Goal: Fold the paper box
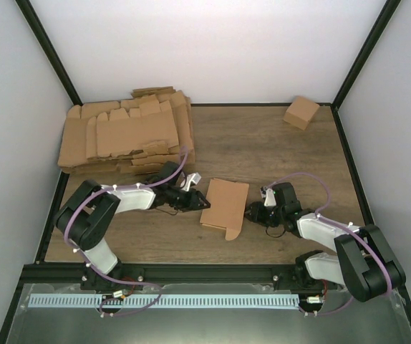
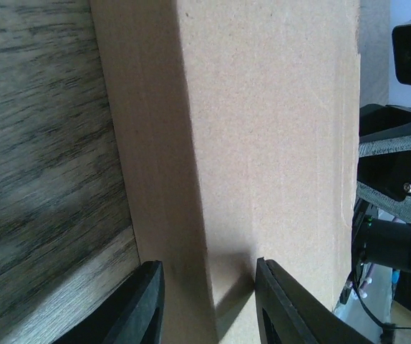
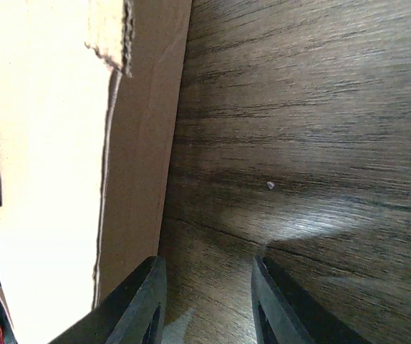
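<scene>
the paper box (image 1: 225, 204) is seen as a brown, creased cardboard piece lying near the centre of the wooden table (image 1: 263, 150), with a notched flap at its 6 o'clock end. the left gripper (image 1: 195, 198) is placed at the box's 9 o'clock edge. in the left wrist view its fingers (image 2: 137, 308) are parted around a raised fold of the cardboard, but it cannot be told whether the fold is pinched. the right gripper (image 1: 252, 212) is set at the box's 3 o'clock edge. its jaws are released, with only bare wood seen between them and the cardboard just beside one finger. a pile of cardboard blanks (image 1: 127, 132) is stacked at 10 o'clock, and a small cube-like carton (image 1: 301, 112) is seen at 1 o'clock.
</scene>
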Action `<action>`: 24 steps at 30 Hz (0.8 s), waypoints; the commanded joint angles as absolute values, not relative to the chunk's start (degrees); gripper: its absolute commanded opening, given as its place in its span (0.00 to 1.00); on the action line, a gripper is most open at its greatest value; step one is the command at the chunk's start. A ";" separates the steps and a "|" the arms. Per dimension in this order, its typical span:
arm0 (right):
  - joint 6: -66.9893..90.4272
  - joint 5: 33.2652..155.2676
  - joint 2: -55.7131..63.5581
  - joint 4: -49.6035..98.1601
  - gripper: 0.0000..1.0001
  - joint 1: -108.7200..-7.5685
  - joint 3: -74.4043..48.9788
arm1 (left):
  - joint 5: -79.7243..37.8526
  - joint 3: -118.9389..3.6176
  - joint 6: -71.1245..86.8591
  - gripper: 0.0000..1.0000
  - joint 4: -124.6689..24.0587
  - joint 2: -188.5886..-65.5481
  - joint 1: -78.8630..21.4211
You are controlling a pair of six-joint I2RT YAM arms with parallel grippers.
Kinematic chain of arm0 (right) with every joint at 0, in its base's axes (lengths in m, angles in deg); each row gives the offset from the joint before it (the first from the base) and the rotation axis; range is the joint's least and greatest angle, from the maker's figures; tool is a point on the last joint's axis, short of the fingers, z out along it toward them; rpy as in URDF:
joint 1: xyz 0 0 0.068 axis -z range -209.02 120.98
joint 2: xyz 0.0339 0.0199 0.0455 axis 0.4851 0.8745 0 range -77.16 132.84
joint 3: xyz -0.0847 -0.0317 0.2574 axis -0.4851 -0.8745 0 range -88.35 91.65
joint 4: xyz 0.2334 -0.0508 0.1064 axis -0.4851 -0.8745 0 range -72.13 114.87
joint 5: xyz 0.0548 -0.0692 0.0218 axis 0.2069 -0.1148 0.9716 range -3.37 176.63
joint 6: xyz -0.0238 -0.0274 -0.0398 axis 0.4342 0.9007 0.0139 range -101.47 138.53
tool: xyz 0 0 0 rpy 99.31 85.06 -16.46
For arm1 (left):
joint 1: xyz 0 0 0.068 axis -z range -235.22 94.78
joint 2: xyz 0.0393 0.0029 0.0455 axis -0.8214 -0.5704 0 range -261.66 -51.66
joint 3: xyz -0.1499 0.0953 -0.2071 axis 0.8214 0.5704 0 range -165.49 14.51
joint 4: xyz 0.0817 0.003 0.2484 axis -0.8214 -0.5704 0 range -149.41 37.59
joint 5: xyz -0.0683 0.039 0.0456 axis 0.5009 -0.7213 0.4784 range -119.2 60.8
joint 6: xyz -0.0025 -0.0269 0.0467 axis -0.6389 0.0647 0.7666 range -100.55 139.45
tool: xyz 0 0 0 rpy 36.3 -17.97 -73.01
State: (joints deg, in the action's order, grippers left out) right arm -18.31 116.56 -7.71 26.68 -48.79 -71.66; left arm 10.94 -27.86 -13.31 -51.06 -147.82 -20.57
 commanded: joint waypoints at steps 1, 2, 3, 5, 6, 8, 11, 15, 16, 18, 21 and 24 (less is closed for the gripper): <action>-17.44 116.73 -8.22 27.13 0.35 -48.36 -71.61 | 11.42 -29.36 -12.46 0.36 -50.63 -148.80 -20.30; -17.42 116.81 -8.25 27.11 0.36 -48.39 -71.57 | 11.36 -29.37 -12.53 0.35 -50.55 -148.87 -20.31; -17.40 116.78 -8.22 27.13 0.36 -48.36 -71.56 | 11.27 -29.38 -12.54 0.33 -50.51 -148.97 -20.32; -17.32 116.78 -8.26 27.07 0.36 -48.39 -71.64 | 11.21 -29.35 -12.69 0.28 -50.56 -148.98 -20.32; -17.30 116.84 -8.31 27.01 0.36 -48.38 -71.69 | 11.15 -29.37 -12.72 0.26 -50.61 -148.89 -20.33; -17.33 116.77 -8.36 26.98 0.36 -48.36 -71.65 | 11.36 -29.35 -12.81 0.29 -50.74 -148.27 -20.33; -17.24 116.84 -8.35 26.96 0.36 -48.39 -71.57 | 11.93 -29.08 -13.05 0.47 -50.56 -146.55 -20.33; -17.19 116.84 -8.18 27.05 0.36 -48.35 -71.40 | 12.39 -28.88 -13.54 0.51 -50.48 -144.66 -20.33; -17.20 116.90 -8.07 27.04 0.36 -48.42 -71.39 | 12.47 -28.84 -13.66 0.51 -50.48 -144.41 -20.33; -17.15 116.92 -7.91 27.06 0.35 -48.36 -71.30 | 12.18 -28.75 -13.72 0.49 -50.67 -144.03 -20.40; -17.13 116.97 -7.95 27.00 0.36 -48.38 -71.30 | 11.57 -28.33 -13.62 0.46 -51.14 -143.55 -20.58; -17.06 116.93 -8.05 26.93 0.36 -48.35 -71.37 | 11.32 -27.79 -13.51 0.47 -51.20 -143.38 -20.85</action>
